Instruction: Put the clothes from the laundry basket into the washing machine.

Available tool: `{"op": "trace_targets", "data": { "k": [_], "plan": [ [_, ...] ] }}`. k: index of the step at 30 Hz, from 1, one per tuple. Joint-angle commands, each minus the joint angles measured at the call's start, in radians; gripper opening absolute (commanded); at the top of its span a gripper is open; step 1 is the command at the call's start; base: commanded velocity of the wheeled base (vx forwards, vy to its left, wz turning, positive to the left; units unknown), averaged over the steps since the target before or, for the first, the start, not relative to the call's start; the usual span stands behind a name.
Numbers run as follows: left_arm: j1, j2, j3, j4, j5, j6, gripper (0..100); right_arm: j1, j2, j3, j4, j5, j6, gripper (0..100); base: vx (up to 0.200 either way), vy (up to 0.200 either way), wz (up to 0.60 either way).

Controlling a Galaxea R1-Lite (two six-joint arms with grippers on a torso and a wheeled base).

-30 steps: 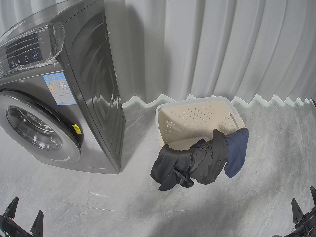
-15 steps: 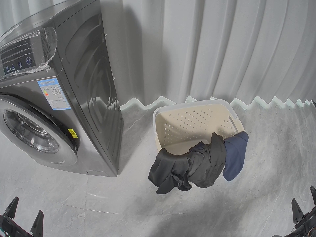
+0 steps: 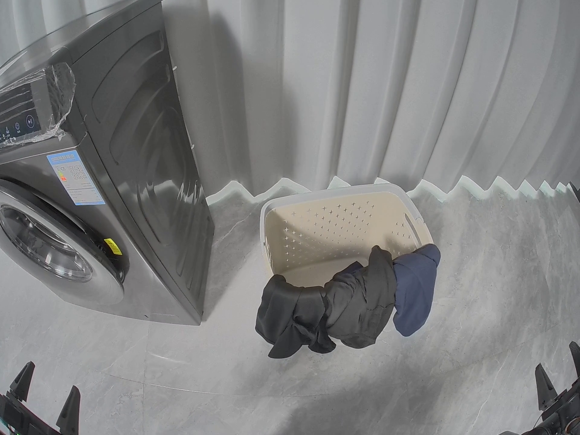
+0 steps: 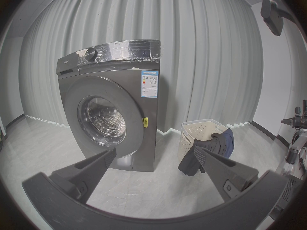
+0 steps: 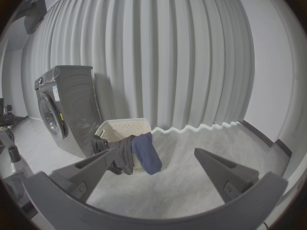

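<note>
A cream laundry basket [image 3: 338,197] stands on the floor against the curtain. Dark grey clothes [image 3: 326,312] and a navy garment [image 3: 415,288] hang over its near rim, spilling toward the floor. To its left stands the grey washing machine [image 3: 121,170] with its round door [image 4: 102,120] closed. My left gripper [image 4: 155,157] is open and holds nothing, low and well short of the machine. My right gripper [image 5: 153,157] is open with nothing in it, some way back from the basket [image 5: 123,128] and the clothes [image 5: 123,154].
White pleated curtains [image 3: 393,74] run along the back behind machine and basket. Grey marble-look floor [image 3: 241,382] lies open between me and both objects. A dark baseboard [image 5: 265,138] lines the right wall.
The whole head view has shifted: machine and basket sit further left in the picture, so the camera has moved. Both grippers keep their places at the bottom corners.
</note>
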Motion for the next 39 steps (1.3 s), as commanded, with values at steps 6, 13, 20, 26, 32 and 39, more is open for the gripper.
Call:
{"op": "trace_targets", "data": {
  "k": [6,13,20,26,32,39],
  "plan": [
    [0.000,-0.018,0.016,0.000,0.000,-0.001,100,0.001,-0.015,0.016,0.000,0.001,0.001,100,0.000,0.000,-0.10],
    [0.000,-0.018,0.016,0.000,0.000,-0.001,100,0.001,-0.015,0.015,0.000,0.001,0.001,100,0.000,-0.114,0.00],
    [0.000,-0.018,0.016,0.000,0.000,-0.002,100,0.001,-0.015,0.015,0.000,0.001,0.002,100,0.000,-0.200,0.00],
    [0.000,-0.018,0.016,0.000,0.000,-0.004,100,0.001,-0.015,0.016,0.000,0.001,0.002,100,0.000,-0.033,0.00],
    [0.000,-0.018,0.016,0.000,0.000,-0.004,100,0.001,-0.015,0.016,0.000,0.001,0.002,100,0.000,0.000,0.00],
    [0.000,-0.018,0.016,0.000,0.000,-0.004,100,0.001,-0.015,0.015,0.000,0.001,0.002,100,0.171,0.000,0.00]
  ]
}}
